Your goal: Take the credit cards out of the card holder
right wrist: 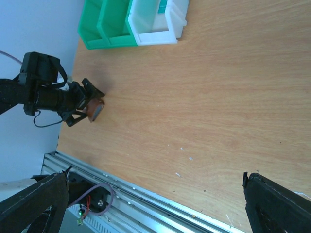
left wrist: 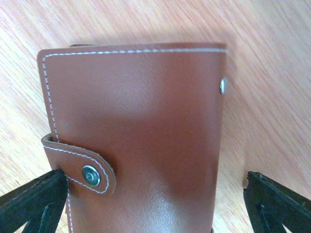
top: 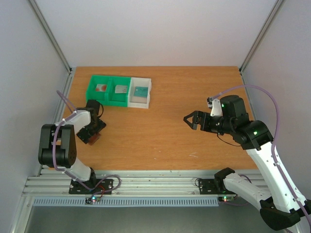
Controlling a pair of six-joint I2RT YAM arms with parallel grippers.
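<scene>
The card holder (left wrist: 141, 126) is a brown leather wallet, folded shut with its snap strap fastened, lying on the wooden table at the left (top: 94, 138). My left gripper (left wrist: 153, 184) is open and low over it, one finger on each side. The left finger (left wrist: 34, 201) is close to the strap; the right finger (left wrist: 274, 204) stands apart from the wallet's edge. Three credit cards lie in the bins: a white one with a red mark (top: 100, 88), a greyish one (top: 120, 89) and a teal one (top: 140, 91). My right gripper (top: 190, 119) hovers open at mid-right, holding nothing.
Two green bins (top: 108, 99) and a white bin (top: 140, 103) stand in a row at the back left, also seen in the right wrist view (right wrist: 146, 29). An aluminium rail (top: 155, 182) runs along the near edge. Grey walls enclose the table.
</scene>
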